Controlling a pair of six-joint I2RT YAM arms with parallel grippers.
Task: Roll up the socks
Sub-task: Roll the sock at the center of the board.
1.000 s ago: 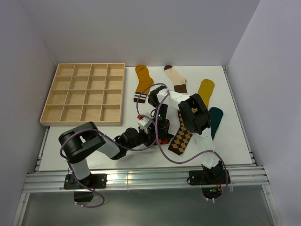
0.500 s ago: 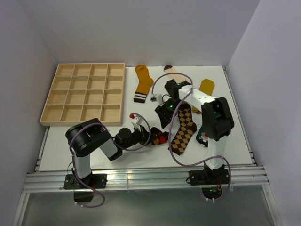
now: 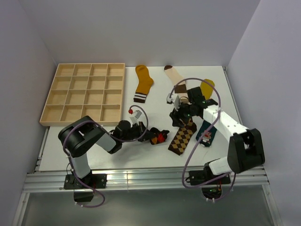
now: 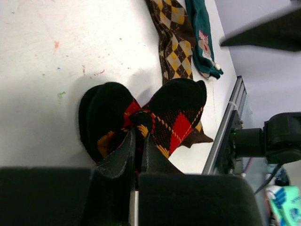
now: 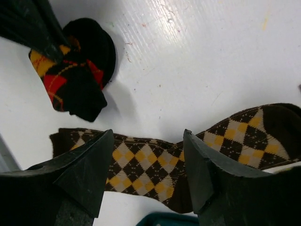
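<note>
though indistinct from above, left pincer (image 4: pixel 138 137) tight on black-red sock (image 4: pixel 175 107)

The left arm's black two-finger gripper (image 4: pixel 138 141) reaches out low from a sharply folded elbow, its jaws pressed almost together on a fold of black, red and yellow argyle sock (image 4: pixel 174 113). The right arm's black two-finger gripper (image 5: pixel 148 135) points downward, jaws spread wide apart
</note>
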